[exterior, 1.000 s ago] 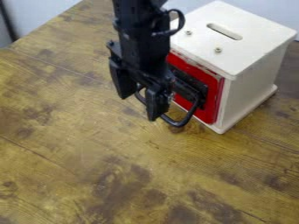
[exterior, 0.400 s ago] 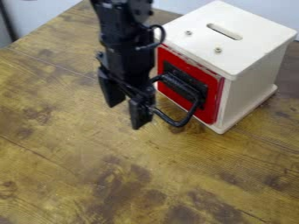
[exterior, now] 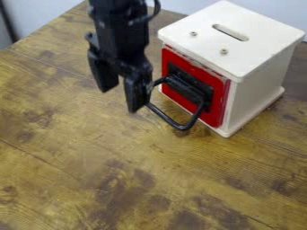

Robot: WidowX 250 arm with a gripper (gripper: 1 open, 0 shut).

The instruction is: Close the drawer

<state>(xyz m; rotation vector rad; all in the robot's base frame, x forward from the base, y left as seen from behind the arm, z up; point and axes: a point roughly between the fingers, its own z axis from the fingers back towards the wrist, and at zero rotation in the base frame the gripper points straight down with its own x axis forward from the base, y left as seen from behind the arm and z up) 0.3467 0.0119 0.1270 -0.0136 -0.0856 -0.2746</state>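
The cabinet (exterior: 246, 63) looks like smooth painted wood, cream-white with a soft, nearly matt finish, and the small round fittings (exterior: 224, 51) on its top have a metallic look; the drawer front (exterior: 214, 113) is smooth and bright red, its wire loop handle (exterior: 182, 125) black and slightly glossy like coated metal; the arm (exterior: 120, 40) appears to be dark, mostly matt plastic or coated metal; the tabletop (exterior: 72, 144) has a brown wood-grain surface with darker knots and a faint sheen
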